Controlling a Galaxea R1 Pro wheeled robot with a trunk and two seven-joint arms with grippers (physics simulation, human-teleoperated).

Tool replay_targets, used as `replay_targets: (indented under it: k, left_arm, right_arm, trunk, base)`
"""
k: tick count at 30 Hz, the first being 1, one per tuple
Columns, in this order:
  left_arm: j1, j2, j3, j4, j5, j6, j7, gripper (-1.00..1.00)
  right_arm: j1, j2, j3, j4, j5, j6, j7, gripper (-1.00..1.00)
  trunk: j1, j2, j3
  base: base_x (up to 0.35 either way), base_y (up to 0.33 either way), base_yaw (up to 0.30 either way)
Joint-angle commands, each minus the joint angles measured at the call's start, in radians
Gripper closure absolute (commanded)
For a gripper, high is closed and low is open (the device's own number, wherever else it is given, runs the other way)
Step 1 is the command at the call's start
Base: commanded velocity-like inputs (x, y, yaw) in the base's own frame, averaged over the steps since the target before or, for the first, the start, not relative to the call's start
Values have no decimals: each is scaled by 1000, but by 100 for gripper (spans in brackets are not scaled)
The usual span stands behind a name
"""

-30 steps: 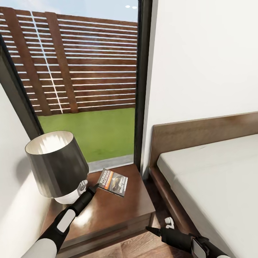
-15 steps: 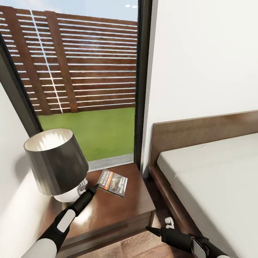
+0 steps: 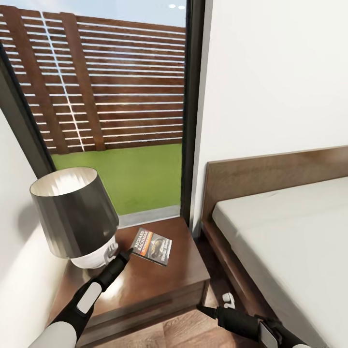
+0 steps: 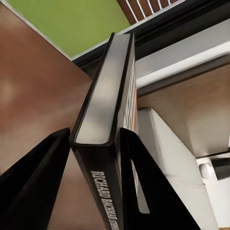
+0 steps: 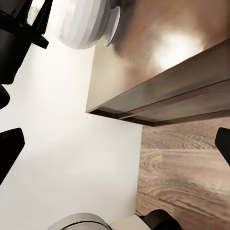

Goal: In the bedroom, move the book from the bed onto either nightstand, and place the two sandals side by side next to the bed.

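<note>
Here the thin dark-covered paperback book (image 3: 153, 246) is held above the glossy dark brown nightstand (image 3: 159, 285), spine between the left gripper (image 4: 93, 158) jaws. Grey-shaded lamp (image 3: 75, 212) crowds just beside. Right gripper (image 3: 205, 309) hangs low beside the dark-framed bed (image 3: 290, 241), jaws spread.

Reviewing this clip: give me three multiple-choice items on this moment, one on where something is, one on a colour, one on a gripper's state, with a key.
1. Where is the book?
A. on the mattress
B. held above the nightstand, beside the lamp
C. on the floor

2. What colour is the lamp's shade?
A. dark grey
B. bright blue
C. orange

3. How does the left gripper stand?
A. shut on nothing
B. wide open, away from the book
C. one finger on each side of the book's edge

Key: 1 B, the head view shows it held above the wooden top. 2 A, the shade is dark grey over a white base. 3 C, the left wrist view shows the fingers flanking the spine.
</note>
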Motion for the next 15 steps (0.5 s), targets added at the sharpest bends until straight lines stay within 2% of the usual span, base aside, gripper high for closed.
replay_targets:
  k: [1,15]
  left_arm:
    - [-1,0,3,0,10,11,-4,100]
    - [-1,0,3,0,10,11,-4,100]
  right_arm:
    - [0,-1,8,-1,-10,9,1,-100]
    - [0,-1,8,-1,-10,9,1,-100]
  trunk:
    - [4,-8,-4]
    - [57,-106,-48]
  base:
    - [0,0,0]
    - [0,0,0]
